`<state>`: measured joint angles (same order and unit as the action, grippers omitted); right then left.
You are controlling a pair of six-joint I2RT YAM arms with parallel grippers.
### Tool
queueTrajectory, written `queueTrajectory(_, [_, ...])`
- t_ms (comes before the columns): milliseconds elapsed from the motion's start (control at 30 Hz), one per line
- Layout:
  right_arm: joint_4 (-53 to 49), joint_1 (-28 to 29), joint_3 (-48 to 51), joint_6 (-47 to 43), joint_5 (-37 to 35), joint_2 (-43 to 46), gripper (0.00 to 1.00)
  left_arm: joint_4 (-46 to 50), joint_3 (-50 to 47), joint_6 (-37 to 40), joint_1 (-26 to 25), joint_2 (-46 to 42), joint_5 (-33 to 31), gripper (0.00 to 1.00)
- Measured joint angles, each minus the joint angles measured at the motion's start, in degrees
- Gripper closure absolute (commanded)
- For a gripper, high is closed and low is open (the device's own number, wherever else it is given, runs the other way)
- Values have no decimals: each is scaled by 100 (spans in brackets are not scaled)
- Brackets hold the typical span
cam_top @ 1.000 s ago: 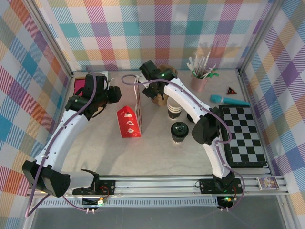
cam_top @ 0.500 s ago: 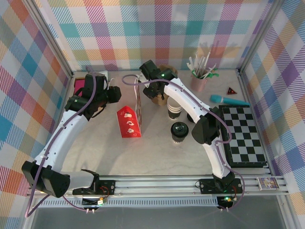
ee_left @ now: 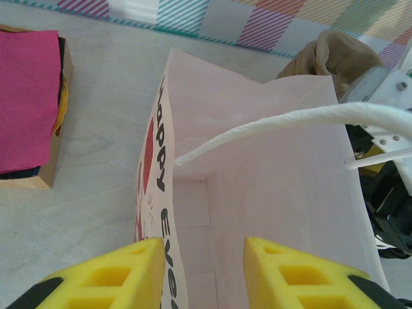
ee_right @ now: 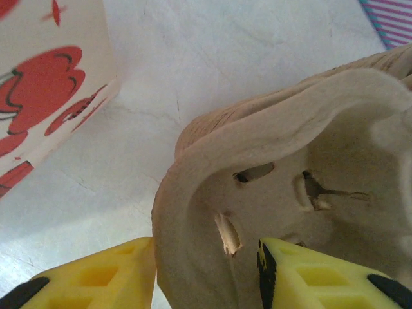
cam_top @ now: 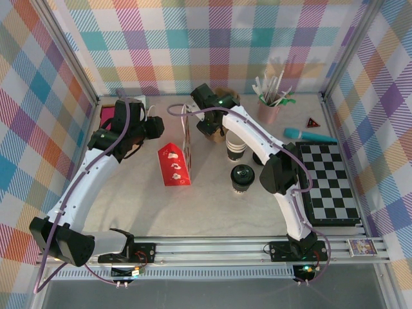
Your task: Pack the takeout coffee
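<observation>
The takeout coffee (cam_top: 242, 177), a small cup under a black lid, stands mid-table, apart from both grippers. A white paper bag (cam_top: 187, 132) (ee_left: 270, 193) stands upright and open at the back. My left gripper (cam_top: 168, 126) (ee_left: 204, 244) is open astride the bag's printed wall, with one finger outside and one inside. My right gripper (cam_top: 207, 126) (ee_right: 206, 244) is open just right of the bag. Its fingers straddle the rim of a brown pulp cup carrier (cam_top: 219, 136) (ee_right: 290, 161).
A second, lidless cup (cam_top: 235, 147) stands behind the coffee. The bag's red side is left of it. A pink-topped box (cam_top: 108, 116) (ee_left: 26, 109) sits at back left. A stirrer cup (cam_top: 269, 111), teal tool (cam_top: 310, 136) and checkerboard (cam_top: 328, 183) are at right.
The right wrist has shifted very slightly at the carrier. The bag, the coffee and the left arm have not visibly moved.
</observation>
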<state>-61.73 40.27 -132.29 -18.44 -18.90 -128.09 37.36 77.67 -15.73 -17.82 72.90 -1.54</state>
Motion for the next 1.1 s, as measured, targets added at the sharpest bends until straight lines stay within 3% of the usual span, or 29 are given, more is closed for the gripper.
queueTrajectory(367, [7, -20, 22, -94, -61, 9, 79, -2, 0, 0, 0, 11, -2, 63])
queueTrajectory(533, [68, -20, 63, -179, -140, 98, 86, 2, 2, 15, 0, 109, 2, 63])
queueTrajectory(733, [83, 15, 94, -203, -214, 323, 88, 114, 177, 66, 0, 304, 11, 65])
queueTrajectory(900, [79, 162, 92, -291, -334, 798, 88, 199, 415, 188, 0, 466, 66, 75])
queueTrajectory(1100, [-2, 748, -275, -398, -313, 1720, 87, 356, 597, 341, -2, 627, 70, 87])
